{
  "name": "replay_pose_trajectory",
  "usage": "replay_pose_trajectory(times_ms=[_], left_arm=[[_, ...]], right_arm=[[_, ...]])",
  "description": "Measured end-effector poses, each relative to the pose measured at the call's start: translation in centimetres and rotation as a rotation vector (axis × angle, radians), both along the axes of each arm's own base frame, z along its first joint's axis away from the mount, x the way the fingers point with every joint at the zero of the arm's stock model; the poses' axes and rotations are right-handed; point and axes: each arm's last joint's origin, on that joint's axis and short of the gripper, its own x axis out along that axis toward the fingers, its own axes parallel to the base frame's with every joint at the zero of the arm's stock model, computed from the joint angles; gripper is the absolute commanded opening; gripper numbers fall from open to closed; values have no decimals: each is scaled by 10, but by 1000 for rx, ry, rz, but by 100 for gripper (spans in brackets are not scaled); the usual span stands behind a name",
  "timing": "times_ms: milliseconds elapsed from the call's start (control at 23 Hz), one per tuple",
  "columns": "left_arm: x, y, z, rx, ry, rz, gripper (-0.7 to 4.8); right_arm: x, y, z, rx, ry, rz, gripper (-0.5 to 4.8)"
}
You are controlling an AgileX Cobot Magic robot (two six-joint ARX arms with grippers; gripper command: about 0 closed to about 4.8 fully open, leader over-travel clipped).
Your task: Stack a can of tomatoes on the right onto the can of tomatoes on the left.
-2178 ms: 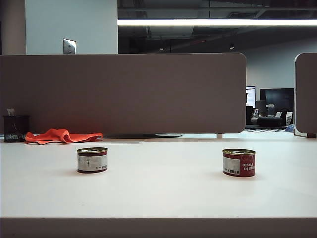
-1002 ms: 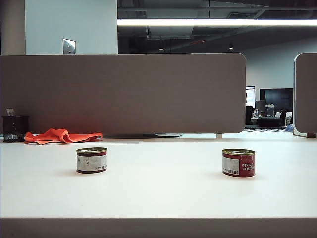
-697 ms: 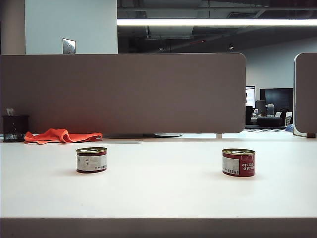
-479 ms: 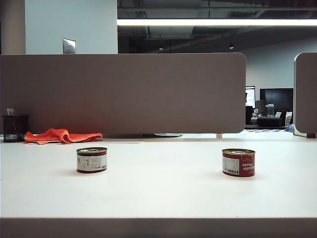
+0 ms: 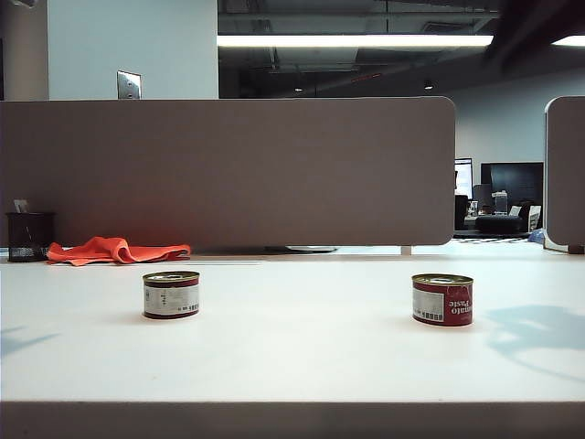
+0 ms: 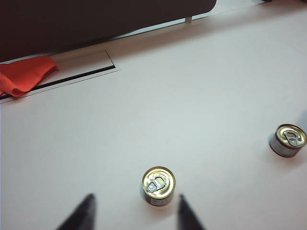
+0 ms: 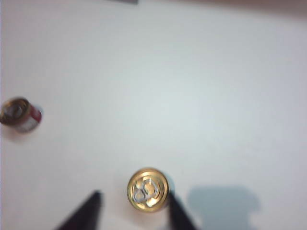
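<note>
Two short tomato cans with gold pull-tab lids stand on the white table. The left can (image 5: 171,294) shows a white label and the right can (image 5: 442,299) a red one. My left gripper (image 6: 135,197) hangs open high over the left can (image 6: 159,186), which appears between its dark fingertips (image 6: 88,207), nearer one of them. The right can (image 6: 288,140) lies further off in that view. My right gripper (image 7: 134,195) is open above the right can (image 7: 147,189), whose lid shows just inside one fingertip (image 7: 94,201). The left can (image 7: 19,114) sits off to the side.
An orange cloth (image 5: 114,250) and a black mesh cup (image 5: 29,236) lie at the back left by the grey partition (image 5: 228,169). A dark blur of an arm (image 5: 526,27) crosses the top right corner. Arm shadows (image 5: 539,334) fall on the table.
A blurred arm has entered the top right of the exterior view, and arm shadows now fall on both sides of the table. The two cans have not moved.
</note>
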Motion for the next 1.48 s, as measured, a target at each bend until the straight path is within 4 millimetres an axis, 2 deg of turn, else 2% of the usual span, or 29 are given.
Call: replay_pose_trajectory(times_ms=[87,261,610,828,1089,1481], left_arm=[[-1,0,0,-14,12,-22,-15],[-4,-2,0,-85,56,-106,-6],[-8,-1,7,-150,55,-92,-6],[-9,-2,6,-175,83,-135,-6],[-9,-2,6,-175,84,-133,-6],[-9,-2,6,-174,83,-134,-6]], right_arm=[[11,4,-13,-14,64,10,479],[29,9,-33,-23,148,25,479],[51,15,-53,-54,176,40,479],[65,27,-74,-115,219,27,479],[78,54,-102,-155,282,89,479],[84,59,-125,-214,352,71,479]])
